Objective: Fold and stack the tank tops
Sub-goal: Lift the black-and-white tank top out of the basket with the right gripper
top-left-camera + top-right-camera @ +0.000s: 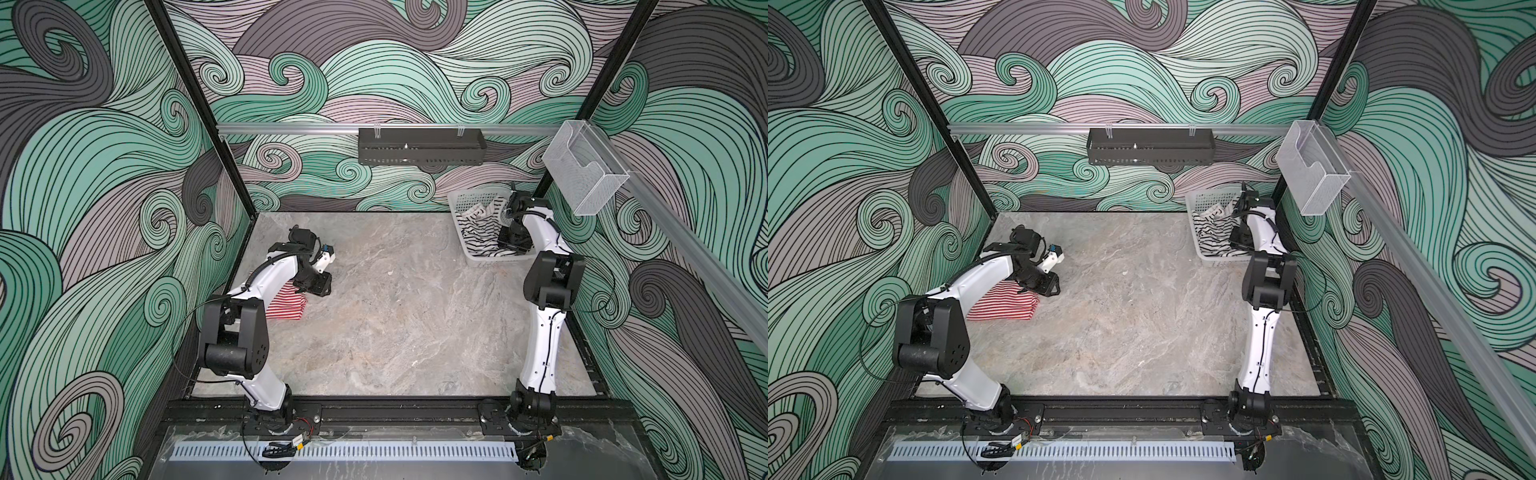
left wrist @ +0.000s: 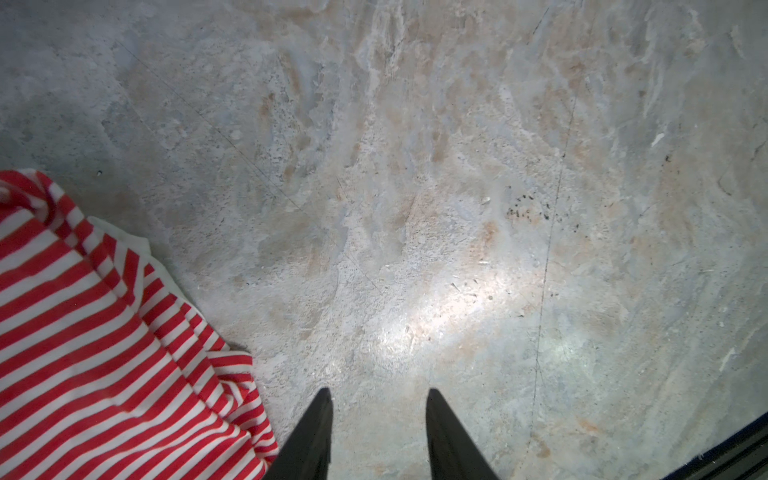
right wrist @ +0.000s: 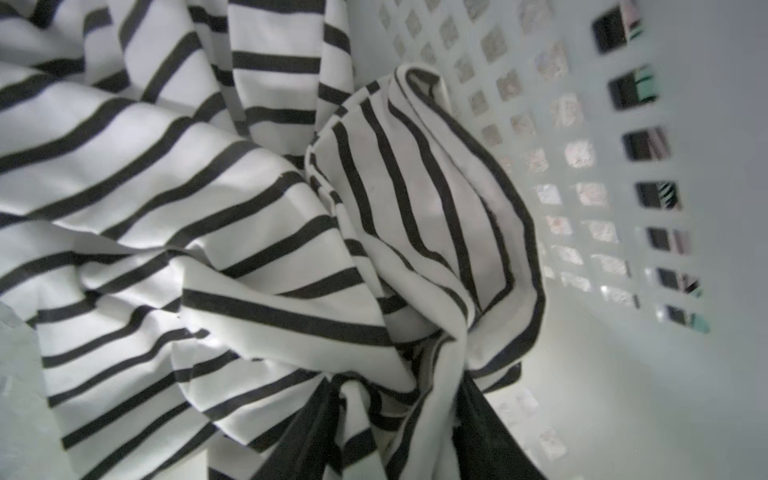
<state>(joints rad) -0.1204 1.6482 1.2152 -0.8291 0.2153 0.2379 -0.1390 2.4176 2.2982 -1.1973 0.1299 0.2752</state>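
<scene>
Wrist point(image 1: 524, 205) downturned, right pincer point(image 3: 395, 409) seemingly gripping top point(image 3: 208, 208)

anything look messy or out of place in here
Nothing spilled or damaged. The black-striped top lies crumpled in the basket, bunched in the right end effector. The red-striped top sits folded on the table, one edge a bit rumpled.

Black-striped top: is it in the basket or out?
In. The black-striped top lies crumpled inside the white basket, right end effector pinching a fold.

Swirl-patterned walls point(image 1: 83, 208) — teal, grey — around marbled floor point(image 1: 395, 324).
</scene>
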